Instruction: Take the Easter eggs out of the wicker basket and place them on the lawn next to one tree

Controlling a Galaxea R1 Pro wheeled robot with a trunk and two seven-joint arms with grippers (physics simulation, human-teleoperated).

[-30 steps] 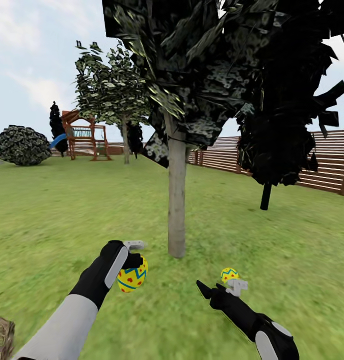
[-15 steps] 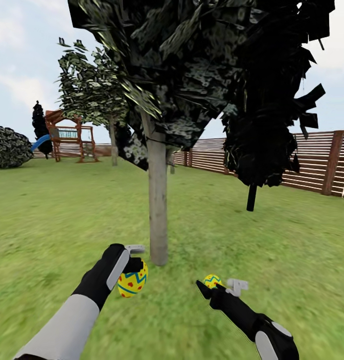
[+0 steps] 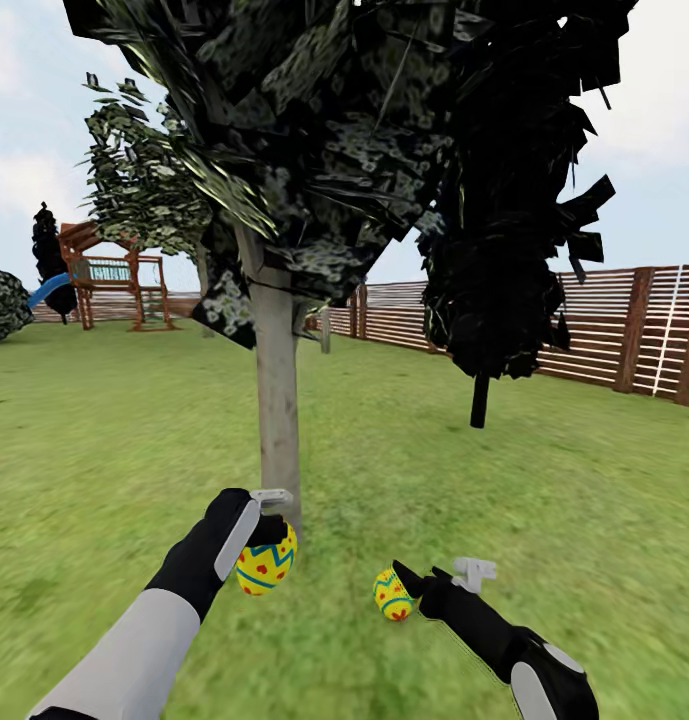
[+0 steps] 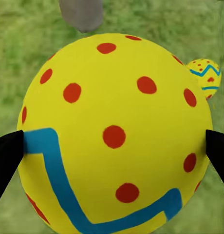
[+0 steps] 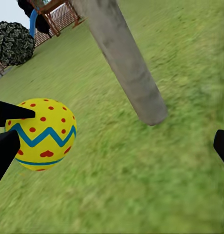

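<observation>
1 egg [image 3: 394, 594] lies by the trunk [image 3: 278, 400], placed.
Left gripper [image 3: 267, 528] clamps egg 2 [image 3: 265, 563] for setting down; right gripper [image 3: 436, 578] spread, empty.

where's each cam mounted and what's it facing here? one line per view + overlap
Head: on the head, facing forward-down at the tree, lawn and fence; both arms show.
Left wrist: beside the left gripper, looking along its fingers at the held egg.
Right wrist: beside the right gripper, facing the trunk base; dark fingertips show.
Shared: the second egg appears in all three.
</observation>
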